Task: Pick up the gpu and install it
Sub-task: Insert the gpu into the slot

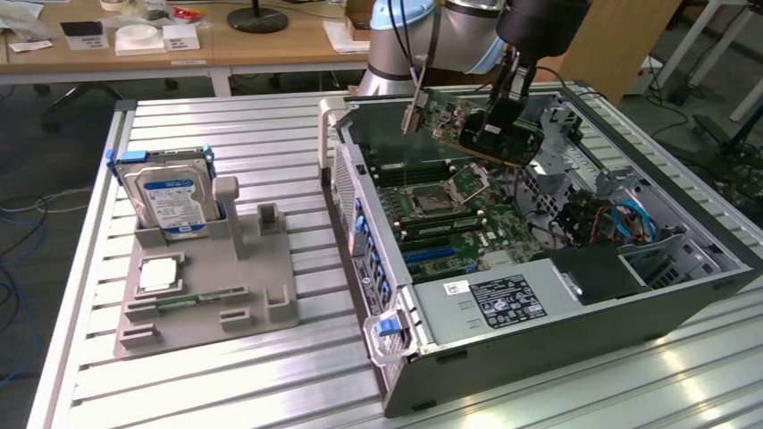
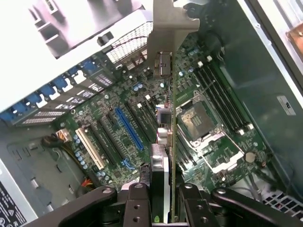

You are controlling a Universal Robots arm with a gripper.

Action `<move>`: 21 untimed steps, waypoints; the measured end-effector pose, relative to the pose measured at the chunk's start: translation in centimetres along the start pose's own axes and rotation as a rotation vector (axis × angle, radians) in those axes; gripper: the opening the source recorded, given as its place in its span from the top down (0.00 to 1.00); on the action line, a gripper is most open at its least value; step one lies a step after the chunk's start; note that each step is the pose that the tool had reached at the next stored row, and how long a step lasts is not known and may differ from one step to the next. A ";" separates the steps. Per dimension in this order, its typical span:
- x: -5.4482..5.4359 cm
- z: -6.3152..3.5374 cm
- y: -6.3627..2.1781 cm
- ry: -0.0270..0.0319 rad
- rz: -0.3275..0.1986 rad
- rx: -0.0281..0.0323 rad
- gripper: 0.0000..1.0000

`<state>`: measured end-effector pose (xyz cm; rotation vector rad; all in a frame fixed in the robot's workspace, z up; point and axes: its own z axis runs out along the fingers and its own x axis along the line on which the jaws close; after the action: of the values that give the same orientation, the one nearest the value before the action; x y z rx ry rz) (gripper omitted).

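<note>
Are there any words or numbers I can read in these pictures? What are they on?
Nothing here can be read.
Hard drive label: blue and white, print too small to read.
Black power supply label: white print, too small to read.
White sticker on the case wall: blurred, unreadable.

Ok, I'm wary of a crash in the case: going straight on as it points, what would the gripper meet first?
The gripper is shut on the gpu, so the card's far edge would probably touch first, on the motherboard between the blue slot and the CPU socket; depth is hard to judge.
</note>
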<state>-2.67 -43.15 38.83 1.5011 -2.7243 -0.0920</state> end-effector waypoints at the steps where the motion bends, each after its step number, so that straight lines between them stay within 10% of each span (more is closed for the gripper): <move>1: 0.0 0.01 0.00 0.0008 -0.013 -0.0001 0.72; 21: 0.0 0.12 -0.01 0.0175 -0.265 -0.0007 0.72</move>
<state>-2.67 -43.16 38.71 1.8441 -2.4957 -0.0849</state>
